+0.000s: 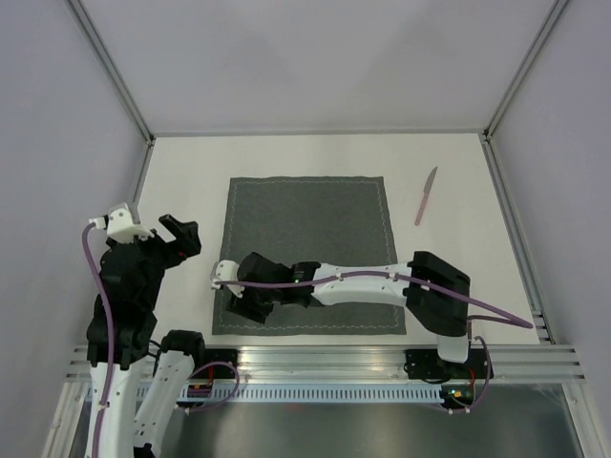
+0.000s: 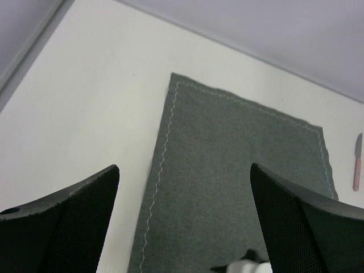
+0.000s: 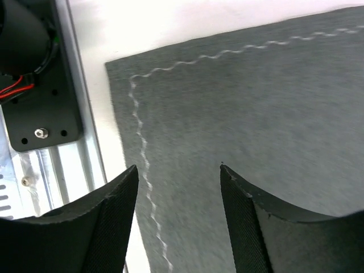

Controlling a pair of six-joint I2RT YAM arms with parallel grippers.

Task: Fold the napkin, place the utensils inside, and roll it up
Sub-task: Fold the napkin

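Step in hand: the first fold, not yet begun. The napkin is spread flat and unfolded on the desk. The knife lies on the desk, well apart from the napkin's far right corner. The right hand is set low over the near left corner, fingers apart astride the stitched edge, nothing pinched. The left hand hangs released, left of the napkin. Next, it is judged, the corner must be pinched cleanly and carried across.

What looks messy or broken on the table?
Nothing really. The napkin lies flat and unfolded, with no wrinkles. The knife rests on the bare table to its right, a bit slanted and not touching it. Nothing is spilled or broken.
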